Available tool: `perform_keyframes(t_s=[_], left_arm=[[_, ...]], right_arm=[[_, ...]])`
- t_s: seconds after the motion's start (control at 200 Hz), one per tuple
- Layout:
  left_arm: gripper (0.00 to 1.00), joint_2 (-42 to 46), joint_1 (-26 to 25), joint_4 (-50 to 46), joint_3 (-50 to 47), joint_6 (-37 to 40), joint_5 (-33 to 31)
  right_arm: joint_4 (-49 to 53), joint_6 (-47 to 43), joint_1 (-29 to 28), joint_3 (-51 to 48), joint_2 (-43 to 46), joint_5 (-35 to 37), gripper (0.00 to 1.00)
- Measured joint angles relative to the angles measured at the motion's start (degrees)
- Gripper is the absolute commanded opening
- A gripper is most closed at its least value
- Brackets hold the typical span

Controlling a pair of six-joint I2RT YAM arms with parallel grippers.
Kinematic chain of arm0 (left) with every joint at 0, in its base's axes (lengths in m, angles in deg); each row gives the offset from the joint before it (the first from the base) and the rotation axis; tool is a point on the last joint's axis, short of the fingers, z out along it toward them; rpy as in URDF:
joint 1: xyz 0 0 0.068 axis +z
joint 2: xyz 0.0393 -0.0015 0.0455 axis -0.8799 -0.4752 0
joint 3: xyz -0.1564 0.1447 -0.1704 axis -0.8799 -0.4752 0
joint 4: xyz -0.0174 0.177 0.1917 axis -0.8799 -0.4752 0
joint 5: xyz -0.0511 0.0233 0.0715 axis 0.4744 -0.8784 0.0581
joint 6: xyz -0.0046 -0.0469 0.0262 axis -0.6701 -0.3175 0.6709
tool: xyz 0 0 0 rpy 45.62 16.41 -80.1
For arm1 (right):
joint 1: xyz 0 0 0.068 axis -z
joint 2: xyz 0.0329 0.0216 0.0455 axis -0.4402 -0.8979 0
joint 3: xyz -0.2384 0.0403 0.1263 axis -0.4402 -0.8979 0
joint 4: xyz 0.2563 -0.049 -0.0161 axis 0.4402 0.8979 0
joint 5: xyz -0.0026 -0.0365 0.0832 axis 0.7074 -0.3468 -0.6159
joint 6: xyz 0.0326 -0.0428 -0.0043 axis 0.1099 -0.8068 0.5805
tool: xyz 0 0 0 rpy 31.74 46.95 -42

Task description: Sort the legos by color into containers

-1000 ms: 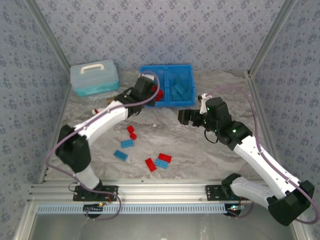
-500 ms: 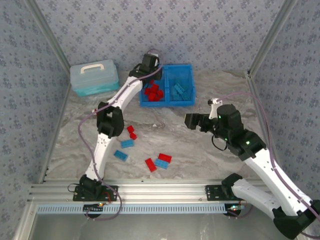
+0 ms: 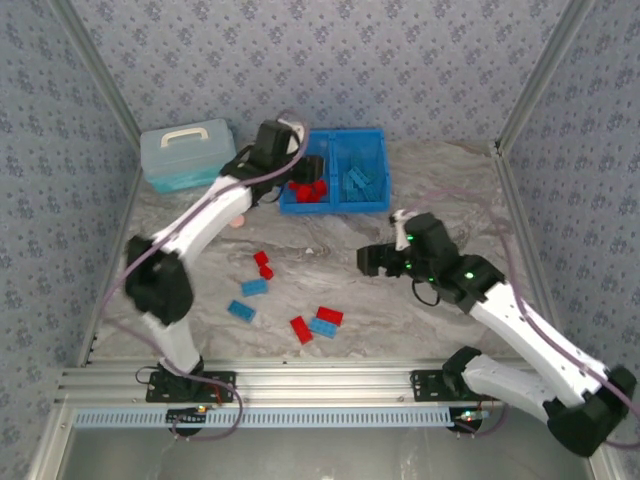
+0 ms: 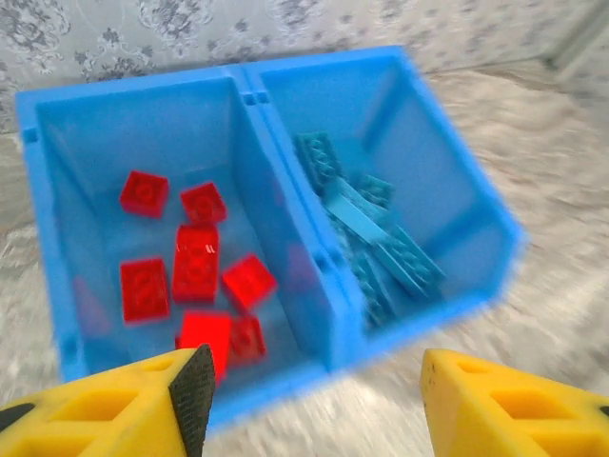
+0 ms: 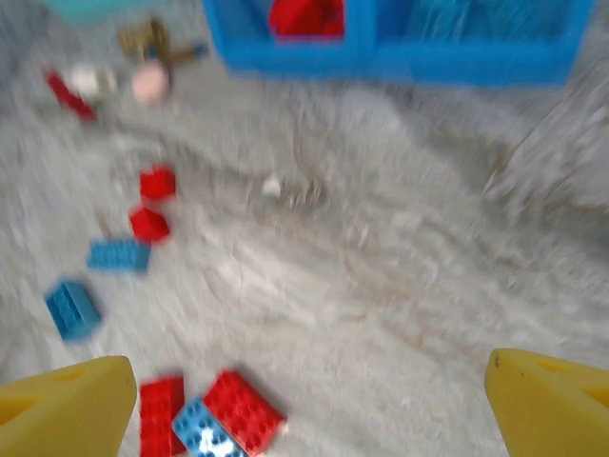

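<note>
The blue bin (image 3: 335,207) stands at the back centre. Its left compartment holds several red legos (image 3: 307,188) and its right one several light blue legos (image 3: 362,182). My left gripper (image 3: 308,168) hovers at the bin's front-left edge. In the left wrist view it (image 4: 309,409) is open and empty, above the bin's front wall (image 4: 285,381), with the red legos (image 4: 195,267) and blue legos (image 4: 376,233) below. My right gripper (image 3: 370,260) is open and empty over mid-table. Loose legos lie left of it: red, red (image 3: 262,258), blue (image 3: 254,287), blue (image 3: 241,310), and a red-and-blue cluster (image 3: 320,324).
A pale teal lidded box (image 3: 188,152) stands left of the bin. A small pink disc (image 5: 147,81) lies on the table in front of that box. Patterned walls and metal posts close in the sides and back. In the right wrist view the cluster (image 5: 219,419) lies just ahead of the open right gripper (image 5: 304,409).
The left arm swung over the bin and now sits at its front-left, jaws wider apart. The right gripper moved lower toward the loose bricks.
</note>
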Motion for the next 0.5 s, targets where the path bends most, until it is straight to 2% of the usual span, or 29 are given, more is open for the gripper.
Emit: perform_keyframes(t_s=[0.1,0.24,0.355,0.5], left_arm=[[0.67,17.11,-2.21,-0.50,-9.92,0.24,-1.36],[0.71,37.31,-1.99,-6.91,-19.26,0.72,-7.21],[0.77,47.69,-0.92,-15.50,-24.90,1.57,-11.39],[0.90,53.79,0.39,-24.70,-30.88,2.10,-14.21]], right_arm=[[1.01,-1.86,-9.53,0.28,-7.67,1.22,0.94],[0.59,0.83,-20.81,2.38,-19.71,2.93,0.82],[0.87,2.91,-26.93,6.19,-30.60,5.42,0.80],[2.91,2.75,-31.91,14.84,-41.81,9.51,0.77]])
